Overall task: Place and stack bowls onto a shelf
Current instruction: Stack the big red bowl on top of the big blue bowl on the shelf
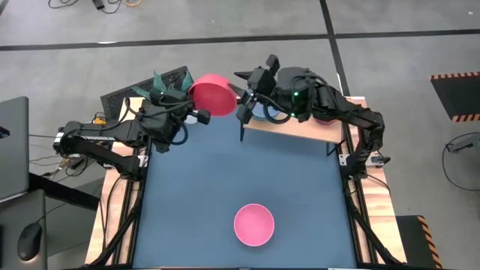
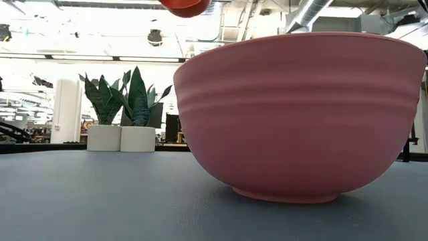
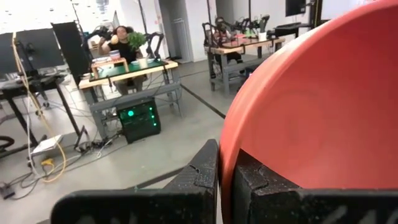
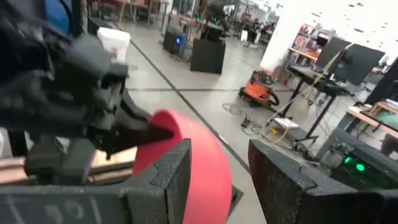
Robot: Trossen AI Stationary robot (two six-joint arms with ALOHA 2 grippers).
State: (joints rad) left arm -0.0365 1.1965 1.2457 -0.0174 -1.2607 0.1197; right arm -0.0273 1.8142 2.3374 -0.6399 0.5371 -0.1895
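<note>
A red bowl (image 1: 212,94) hangs in the air over the table's far edge, held by my left gripper (image 1: 196,114), which is shut on it. It shows at the top edge of the low view as the red bowl (image 2: 184,7). My right gripper (image 4: 221,174) is open, and its fingers stand on either side of the red bowl's (image 4: 202,165) opposite rim. The wooden shelf (image 1: 300,129) stands at the far right under the right arm. A blue bowl (image 1: 261,113) sits on it, mostly hidden. A pink bowl (image 1: 253,224) rests upright on its base near the table's near edge. My left gripper pinches the red bowl's rim (image 3: 227,155), one finger (image 3: 202,177) outside the wall and the other finger (image 3: 258,183) inside. It comes from the table's left. The bowl is lifted clear and tipped on its side. My right gripper straddles the far rim; whether it touches, I cannot tell.
Two white plant pots (image 2: 120,138) with green leaves stand at the far left corner, behind the left arm. The blue mat (image 1: 225,172) between the arms and the pink bowl is bare. Another reddish thing (image 1: 324,116) shows on the shelf under the right arm.
</note>
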